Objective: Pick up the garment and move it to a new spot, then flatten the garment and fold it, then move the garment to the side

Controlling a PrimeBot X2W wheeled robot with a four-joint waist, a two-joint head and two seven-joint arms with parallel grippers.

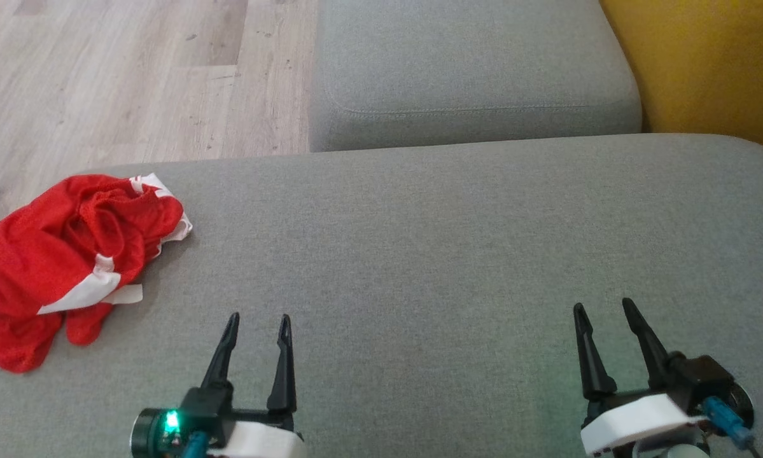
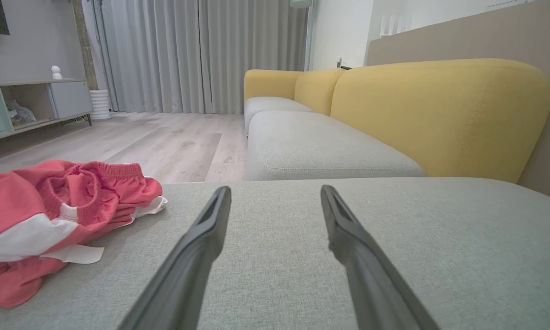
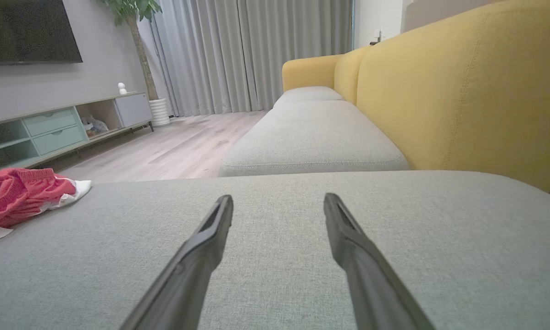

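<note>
On the near seat cushion (image 1: pixel 432 254), at its far-left edge, the red garment (image 1: pixel 69 254) lay crumpled and untouched, so pickup looked not yet begun. Left gripper (image 1: pixel 259 317) and right gripper (image 1: pixel 602 304) hovered low at the near side, jaws spread, empty — likely parked ready to reach. Left wrist view showed the ribbed waistband (image 2: pixel 96 170); head view showed most of the heap's outline.

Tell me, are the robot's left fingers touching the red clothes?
Apart. The head view shows bare grey cushion between the red garment and the left gripper, whose fingers stand open.
</note>
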